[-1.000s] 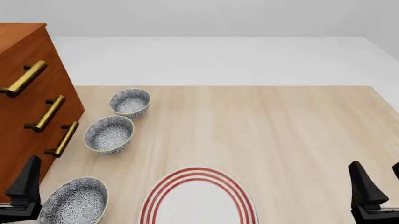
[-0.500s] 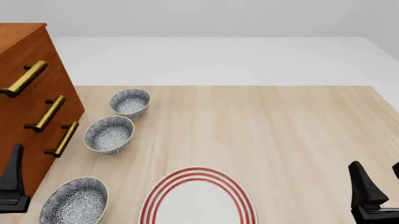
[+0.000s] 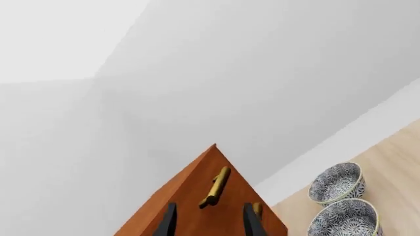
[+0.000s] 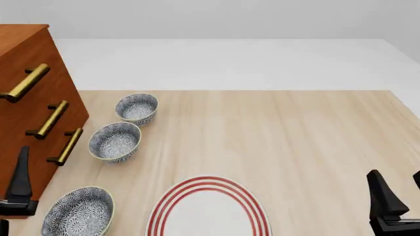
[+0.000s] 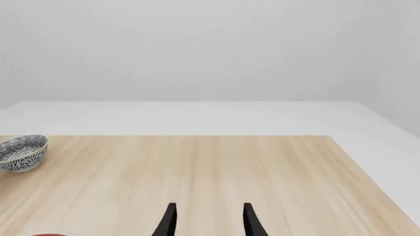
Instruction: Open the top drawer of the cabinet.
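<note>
three drawers of the cabinet look closed; the top drawer, uppermost, is untouched. the left gripper, jaws apart and empty, sits below its handle. right gripper idles open, far right.

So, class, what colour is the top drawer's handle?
Brass-gold; the top drawer's handle shows best in the front view.

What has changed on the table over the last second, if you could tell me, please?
Only the left claw moved: it shifted left toward the cabinet, then rose slightly, and now points at the top drawer handle. It holds nothing. The right claw, the bowls and the plate stayed put; every drawer looks shut.
</note>
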